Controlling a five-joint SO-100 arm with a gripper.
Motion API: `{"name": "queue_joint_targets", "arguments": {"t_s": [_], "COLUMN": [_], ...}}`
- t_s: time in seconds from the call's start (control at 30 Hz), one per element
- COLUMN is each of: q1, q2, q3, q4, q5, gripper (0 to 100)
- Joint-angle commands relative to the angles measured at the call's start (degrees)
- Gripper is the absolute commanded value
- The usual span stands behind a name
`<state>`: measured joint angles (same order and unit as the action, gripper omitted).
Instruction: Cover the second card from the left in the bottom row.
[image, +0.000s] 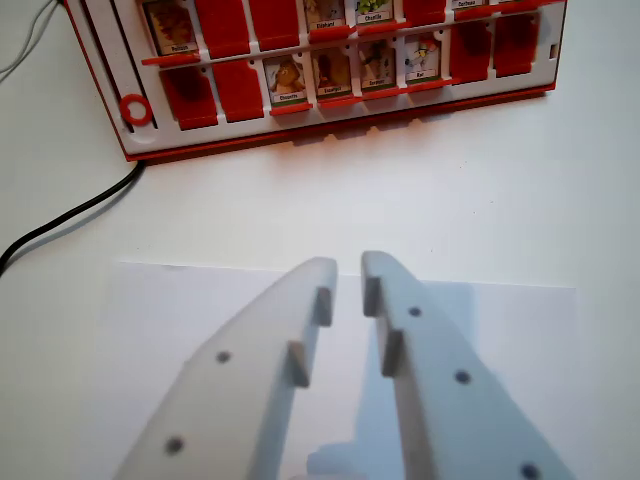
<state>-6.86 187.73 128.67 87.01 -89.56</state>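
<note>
My gripper (342, 275) hangs over white table (480, 220), well short of game board (330, 140); jaws nearly together, narrow gap, holding nothing.

Progress, my estimate: approach not yet made, nothing touched.

Board lies at table's far edge, red frame. Bottom row from left: two slots showing red, then four face-up picture cards, then red again. Second slot (238, 88) already shows red; cannot tell if that counts as covered. If counting face-up cards only, target would be second picture card (331, 72): orange-brown, large figure, caption unreadable.

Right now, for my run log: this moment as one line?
tool: white, empty, slightly open | red-and-white card game board: ahead, apart | bottom row: four cards uncovered | black cable: left
</note>
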Motion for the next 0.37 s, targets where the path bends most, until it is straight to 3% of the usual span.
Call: {"name": "queue_joint_targets", "arguments": {"t_s": [0.0, 0.27, 0.33], "q1": [-0.26, -0.26, -0.26], "q2": [-0.18, -0.18, -0.18], "q3": [-3.16, -2.99, -2.90], "q4": [-1.23, -2.11, -2.29], "q5": [-0.44, -0.18, -0.97], "gripper": [3, 3, 3]}}
